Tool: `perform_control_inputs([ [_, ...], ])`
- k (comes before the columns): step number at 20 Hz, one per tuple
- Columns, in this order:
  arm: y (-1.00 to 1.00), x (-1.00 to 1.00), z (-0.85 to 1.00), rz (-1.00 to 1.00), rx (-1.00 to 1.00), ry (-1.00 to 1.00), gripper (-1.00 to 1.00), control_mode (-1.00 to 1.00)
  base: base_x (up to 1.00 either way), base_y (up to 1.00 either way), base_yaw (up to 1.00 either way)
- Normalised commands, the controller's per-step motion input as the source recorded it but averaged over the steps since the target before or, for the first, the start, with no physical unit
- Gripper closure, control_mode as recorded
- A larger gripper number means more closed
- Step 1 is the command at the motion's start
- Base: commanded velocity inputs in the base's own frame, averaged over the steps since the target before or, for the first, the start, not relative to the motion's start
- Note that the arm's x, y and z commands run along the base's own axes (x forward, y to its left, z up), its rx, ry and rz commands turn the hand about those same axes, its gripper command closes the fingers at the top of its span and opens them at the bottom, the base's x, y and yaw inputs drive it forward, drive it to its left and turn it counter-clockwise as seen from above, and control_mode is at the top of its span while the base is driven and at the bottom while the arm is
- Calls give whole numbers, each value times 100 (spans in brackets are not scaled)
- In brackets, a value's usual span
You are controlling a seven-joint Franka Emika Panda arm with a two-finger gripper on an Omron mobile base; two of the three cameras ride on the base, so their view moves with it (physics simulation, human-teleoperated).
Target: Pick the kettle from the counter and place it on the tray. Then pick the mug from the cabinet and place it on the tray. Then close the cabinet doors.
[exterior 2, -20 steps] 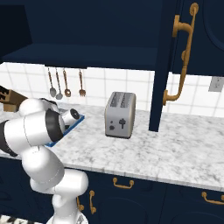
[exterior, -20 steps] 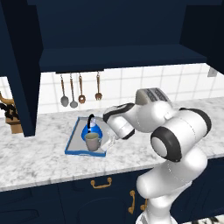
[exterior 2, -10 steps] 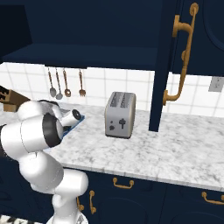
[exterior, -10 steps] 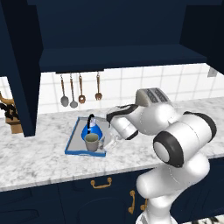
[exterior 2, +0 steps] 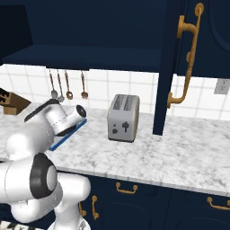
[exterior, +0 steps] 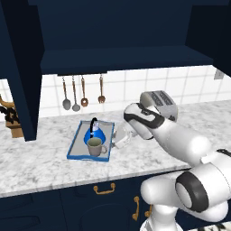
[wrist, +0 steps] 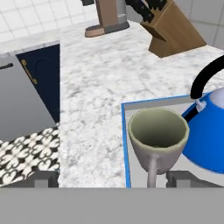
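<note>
White square-tile backsplash (exterior: 135, 85) behind the worktop. Utensils (exterior: 82, 92) hang on the wall: ladles, spoons, copper and steel. Silver two-slot toaster (exterior 2: 123, 117) stands near the wall. Wooden knife block (wrist: 175, 30) at the far end. Patterned black-and-white floor tiles (wrist: 26, 159) below. Wall outlet (exterior 2: 222, 86) at right.

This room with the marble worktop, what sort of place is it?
A kitchen, computer-rendered by the look of it. A toaster stands on the counter, utensils hang on the tiled wall, and a kettle and mug sit on a tray.
</note>
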Motion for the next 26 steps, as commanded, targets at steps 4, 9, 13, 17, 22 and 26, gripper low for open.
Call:
perform_control_inputs([
  [4, -24, -12, 70, -11, 0, 24, -100, -100, 0, 0, 0],
  [9, 0, 0, 0, 0, 0, 2, -100, -100, 0, 0, 0],
  [13, 12, -7, 1, -9, 0, 0, -100, -100, 0, 0, 0],
  [17, 30, -5, 2, -16, 0, 0, 100, -100, 0, 0, 0],
  [22, 17, -27, 23, -22, 0, 9, 100, -100, 0, 0, 0],
  [26, 46, -13, 3, -22, -9, 11, 100, -100, 0, 0, 0],
])
